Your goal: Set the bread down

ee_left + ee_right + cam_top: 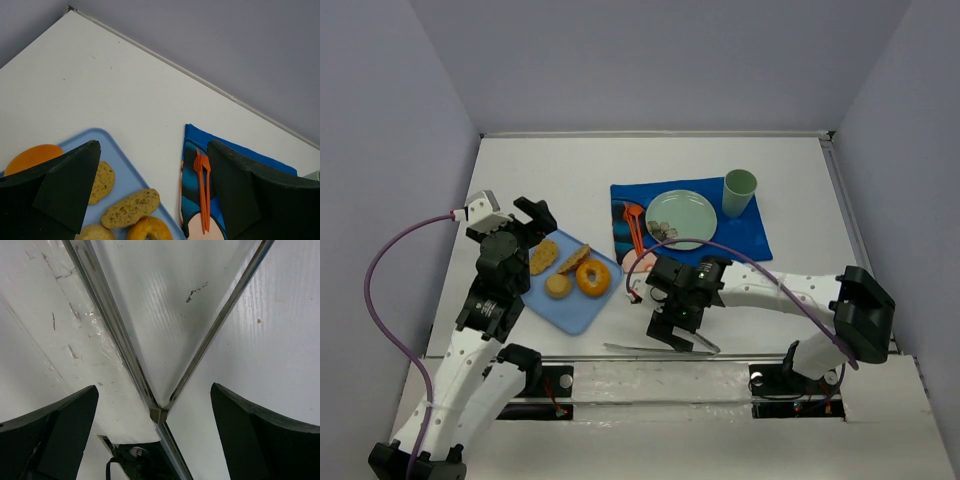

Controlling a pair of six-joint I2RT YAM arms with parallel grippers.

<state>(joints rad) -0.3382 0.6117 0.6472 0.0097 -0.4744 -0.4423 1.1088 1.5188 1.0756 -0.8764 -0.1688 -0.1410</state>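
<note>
Right claw point(154, 390) spread wide over the tongs point(116, 327); bread slice point(572, 259) lay on the blue tray point(577, 315).
The right claw's two fingers stood far apart with nothing in them, likely so it could grab the tongs to lift the bread. The tongs lay on the tabletop point(570, 170), just off the tray's near right side. The left claw point(154, 150), also spread and empty, hovered over the tray. The bread slice lay flat, its long way pointing from the tray toward the green plate point(682, 218).
</note>
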